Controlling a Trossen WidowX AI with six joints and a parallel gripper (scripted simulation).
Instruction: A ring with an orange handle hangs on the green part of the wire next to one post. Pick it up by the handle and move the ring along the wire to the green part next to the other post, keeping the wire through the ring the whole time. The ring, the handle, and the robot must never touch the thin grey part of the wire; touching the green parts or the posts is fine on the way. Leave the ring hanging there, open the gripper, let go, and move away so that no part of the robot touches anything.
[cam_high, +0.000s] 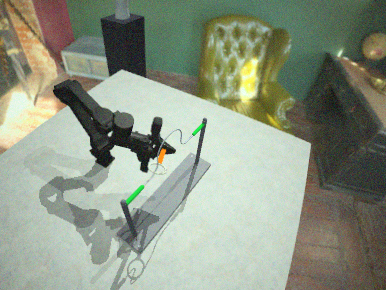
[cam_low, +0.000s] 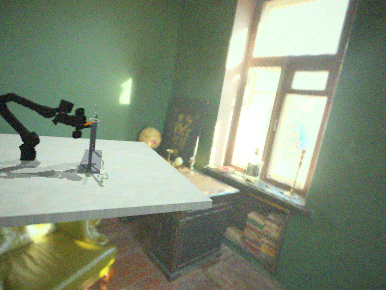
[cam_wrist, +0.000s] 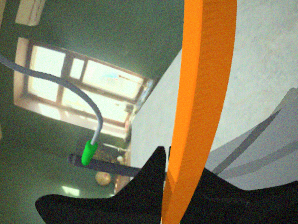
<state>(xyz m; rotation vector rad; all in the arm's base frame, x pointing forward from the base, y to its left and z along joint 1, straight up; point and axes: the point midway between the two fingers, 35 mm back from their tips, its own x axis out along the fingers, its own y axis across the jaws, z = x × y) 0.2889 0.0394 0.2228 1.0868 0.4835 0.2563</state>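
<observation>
My gripper (cam_high: 166, 149) (cam_wrist: 165, 152) is shut on the orange handle (cam_high: 162, 155) (cam_low: 88, 123) (cam_wrist: 202, 75). The ring (cam_high: 159, 174) hangs at the handle's lower end in the top view and is out of the wrist view. It appears around the thin grey wire (cam_high: 177, 131) (cam_wrist: 75, 89), between the near green part (cam_high: 135, 194) and the wire's hump. The far green part (cam_high: 198, 129) (cam_wrist: 88, 152) is beside the far post (cam_high: 200, 144) (cam_wrist: 107, 166). The near post (cam_high: 129, 218) stands at the other end. Whether ring, handle or fingers touch the wire is not clear.
The posts rise from a grey base plate (cam_high: 202, 169) on the pale table (cam_high: 250, 200) (cam_low: 150, 185). The arm (cam_high: 90, 112) (cam_low: 40, 106) reaches in from the left in the top and exterior views. The wire's hump rises close to the gripper in the top view.
</observation>
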